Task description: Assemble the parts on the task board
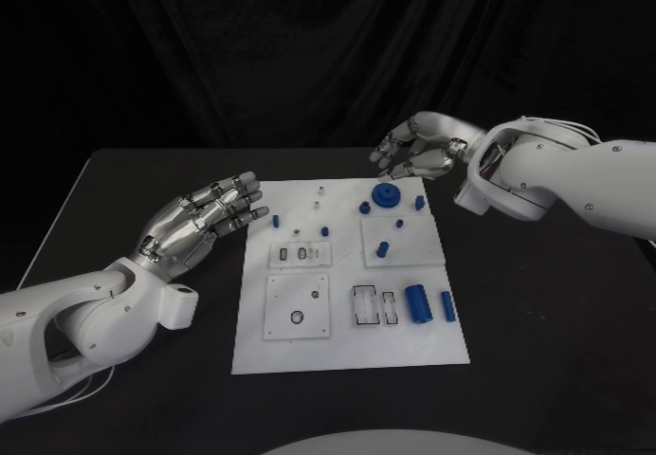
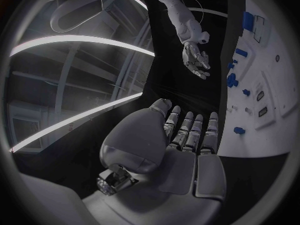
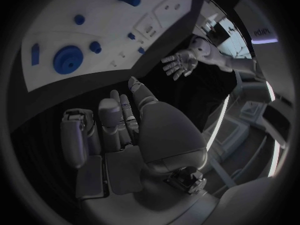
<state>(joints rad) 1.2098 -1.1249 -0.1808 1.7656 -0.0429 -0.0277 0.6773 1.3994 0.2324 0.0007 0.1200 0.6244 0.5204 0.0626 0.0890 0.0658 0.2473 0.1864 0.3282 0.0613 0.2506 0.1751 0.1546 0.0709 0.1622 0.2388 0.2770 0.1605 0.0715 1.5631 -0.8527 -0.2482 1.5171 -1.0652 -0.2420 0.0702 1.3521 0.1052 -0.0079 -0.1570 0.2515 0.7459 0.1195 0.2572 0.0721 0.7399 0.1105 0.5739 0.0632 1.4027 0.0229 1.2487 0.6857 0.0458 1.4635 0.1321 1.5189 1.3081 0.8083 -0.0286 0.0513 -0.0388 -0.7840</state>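
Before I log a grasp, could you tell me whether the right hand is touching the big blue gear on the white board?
Apart. In the right wrist view, dark table shows between the right hand and the gear on the board.

One task board (image 1: 349, 355), two hands, one blue gear (image 1: 389, 195), and about nine smaller blue parts.

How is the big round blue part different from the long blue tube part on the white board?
The round blue part is a flat disc with a hub in its middle; the blue tube part is a cylinder lying on its side. The round part sits at the task board's far edge, close to the right hand; the tube lies nearer the robot. Both are blue and untouched.
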